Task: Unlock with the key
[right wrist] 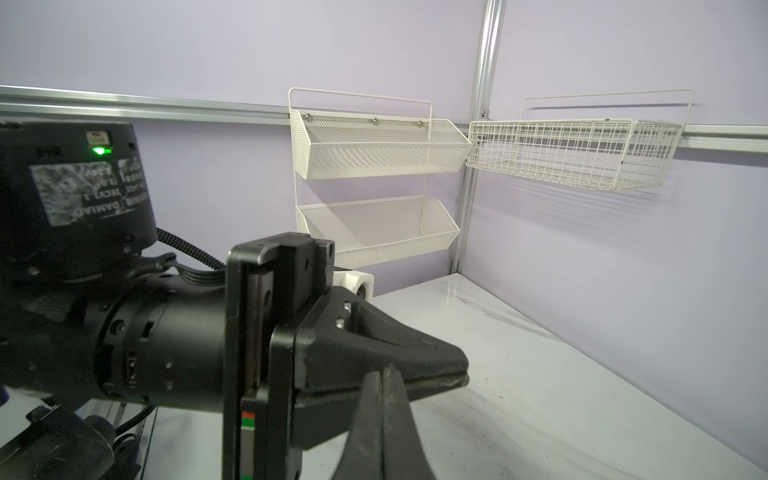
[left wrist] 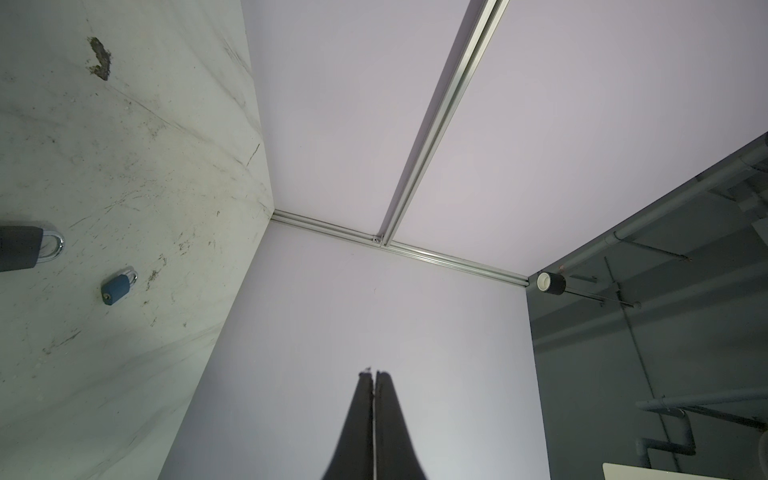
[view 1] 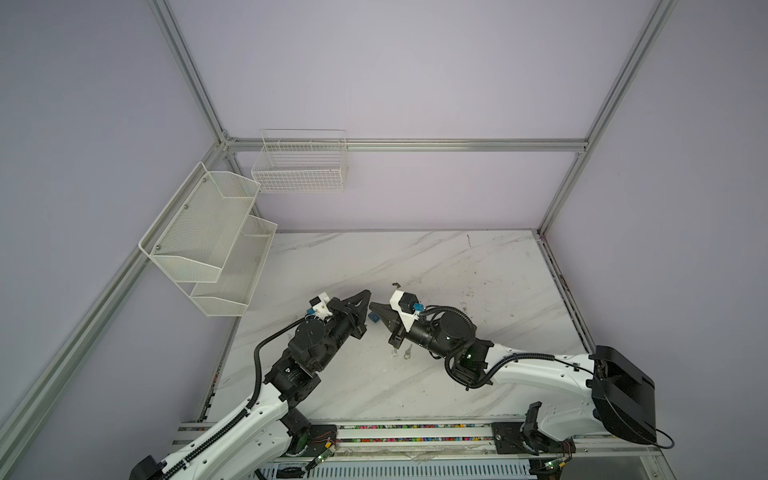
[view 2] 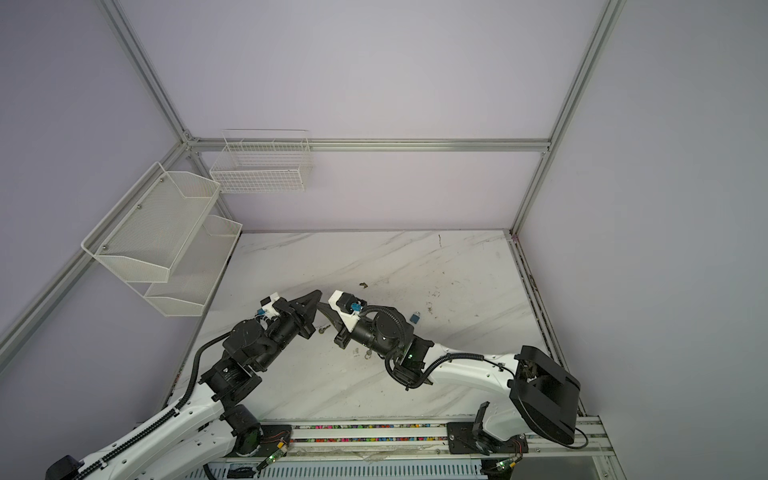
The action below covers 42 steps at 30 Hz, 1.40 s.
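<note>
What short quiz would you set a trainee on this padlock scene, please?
1. True or false: the left gripper has its jaws wide open.
2. Where does the small blue padlock lie? A: in the wire basket. B: on the marble table. C: on the aluminium rail.
3. How many tiers does the white mesh shelf on the wall have?
Key: 1 false, the jaws are shut; 2 B; 3 two.

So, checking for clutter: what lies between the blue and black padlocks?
Between blue padlock and black padlock, only bare table, in the left wrist view.
</note>
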{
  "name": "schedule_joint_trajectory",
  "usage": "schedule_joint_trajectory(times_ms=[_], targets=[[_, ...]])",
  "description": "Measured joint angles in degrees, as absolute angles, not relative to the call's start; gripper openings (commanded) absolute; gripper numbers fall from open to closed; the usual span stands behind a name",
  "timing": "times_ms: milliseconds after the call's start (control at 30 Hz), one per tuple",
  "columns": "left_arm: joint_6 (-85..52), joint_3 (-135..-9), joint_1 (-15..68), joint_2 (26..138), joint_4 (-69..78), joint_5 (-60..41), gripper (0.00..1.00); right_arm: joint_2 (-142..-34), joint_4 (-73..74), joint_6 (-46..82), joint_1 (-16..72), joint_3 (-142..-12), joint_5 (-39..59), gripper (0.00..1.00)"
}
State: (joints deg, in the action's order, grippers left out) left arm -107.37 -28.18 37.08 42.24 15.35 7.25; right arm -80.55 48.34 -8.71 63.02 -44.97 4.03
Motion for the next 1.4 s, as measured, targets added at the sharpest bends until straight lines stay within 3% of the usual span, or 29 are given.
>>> schedule_joint_trajectory(times_ms=[200,300,567,667,800,967,1167,1400], targets=[[-106.0,-28.2,37.1,42.2,15.3,7.3,0.0,-80.4,48.0,-8.7,63.0,-45.0,3.9,0.0],[-103.7,-28.2,37.1,42.0,15.0,7.4,0.0,-79.8,46.5,-8.3,63.0,-45.0,3.6,0.27],[-87.2,-30.2,36.8,39.7,10.0,9.5,0.0,-70.2,37.7,-3.0,63.0,-45.1,2.2,0.52],[-78.1,-34.3,36.8,40.2,6.7,9.8,0.0,-65.9,33.0,2.6,63.0,-45.8,0.5,0.56],[-65.6,-39.5,36.8,43.2,6.4,8.0,0.0,-63.0,27.2,10.8,62.0,-47.7,1.6,0.58],[-52.6,-42.7,36.8,49.4,10.5,1.5,0.0,-63.1,23.7,21.9,56.3,-49.1,13.2,0.54],[-46.8,-42.7,36.8,55.5,16.4,-6.5,0.0,-64.0,23.5,32.6,44.6,-49.0,26.9,0.46],[-44.8,-42.7,37.2,57.2,22.5,-10.3,0.0,-67.7,33.0,42.8,41.2,-46.0,37.6,0.44]])
